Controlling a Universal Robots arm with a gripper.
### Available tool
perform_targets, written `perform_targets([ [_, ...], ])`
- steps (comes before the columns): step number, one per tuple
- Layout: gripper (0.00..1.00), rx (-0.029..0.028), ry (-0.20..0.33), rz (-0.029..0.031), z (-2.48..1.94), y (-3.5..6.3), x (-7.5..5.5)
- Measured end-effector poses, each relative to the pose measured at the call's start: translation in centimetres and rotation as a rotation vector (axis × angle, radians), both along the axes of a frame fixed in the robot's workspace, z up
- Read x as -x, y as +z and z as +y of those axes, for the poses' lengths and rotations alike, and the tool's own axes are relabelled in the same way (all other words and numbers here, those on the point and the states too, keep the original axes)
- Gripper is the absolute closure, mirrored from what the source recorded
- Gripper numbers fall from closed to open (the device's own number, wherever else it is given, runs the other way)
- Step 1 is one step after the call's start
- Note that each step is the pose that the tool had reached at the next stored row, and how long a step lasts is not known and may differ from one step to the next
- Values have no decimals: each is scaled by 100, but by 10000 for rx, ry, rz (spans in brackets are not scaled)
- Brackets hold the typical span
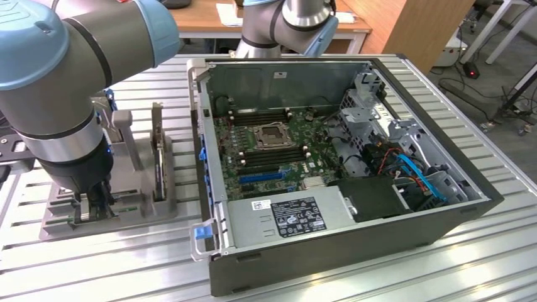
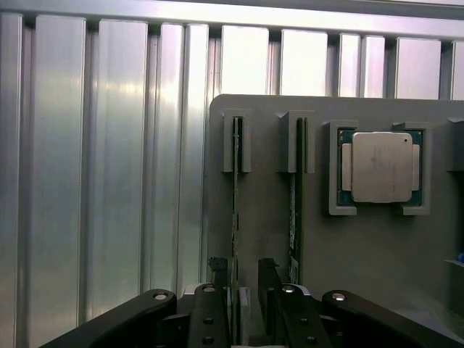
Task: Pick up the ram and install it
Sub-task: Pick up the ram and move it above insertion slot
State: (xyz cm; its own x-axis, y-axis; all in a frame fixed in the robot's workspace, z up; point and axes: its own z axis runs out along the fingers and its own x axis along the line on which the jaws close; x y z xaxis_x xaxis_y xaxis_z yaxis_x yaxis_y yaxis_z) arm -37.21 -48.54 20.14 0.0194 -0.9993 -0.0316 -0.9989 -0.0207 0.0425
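Where the hand [image 2: 243,270] sits: right down at the gray holder [image 2: 377,246], which lies on the ribbed metal table [image 2: 87,181], lower left of the exterior view.
hand state: released, fingers [image 2: 217,279] spread apart, one on each side of a stick, and as far as I can see not pinching it.
ram [image 2: 235,181]: standing on edge in its slot in the holder, running in between the two fingers.
second stick [image 2: 297,188]: also on edge, in the next slot just beside the ram, outside the fingers.
processor [image 2: 381,167]: square silver chip, flat in its own pocket beside the second stick.
PC case [image 1: 336,258]: lid off, middle of the exterior view, motherboard [image 1: 290,165] showing, well apart from the hand.
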Motion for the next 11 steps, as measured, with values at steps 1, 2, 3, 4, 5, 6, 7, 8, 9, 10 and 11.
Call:
perform_targets([
  [1, 70, 1, 0, 0, 0, 0, 0],
  [2, 70, 0, 0, 0, 0, 0, 0],
  [3, 70, 0, 0, 1, 0, 0, 0],
  [4, 70, 1, 0, 0, 0, 0, 0],
  [5, 71, 1, 0, 0, 0, 0, 0],
  [6, 71, 1, 0, 0, 0, 0, 0],
  [7, 78, 1, 0, 0, 0, 0, 0],
  [8, 78, 0, 0, 0, 0, 0, 0],
  [9, 78, 0, 0, 0, 0, 0, 0],
  [10, 78, 0, 0, 0, 0, 0, 0],
  [11, 78, 0, 0, 0, 0, 0, 0],
])
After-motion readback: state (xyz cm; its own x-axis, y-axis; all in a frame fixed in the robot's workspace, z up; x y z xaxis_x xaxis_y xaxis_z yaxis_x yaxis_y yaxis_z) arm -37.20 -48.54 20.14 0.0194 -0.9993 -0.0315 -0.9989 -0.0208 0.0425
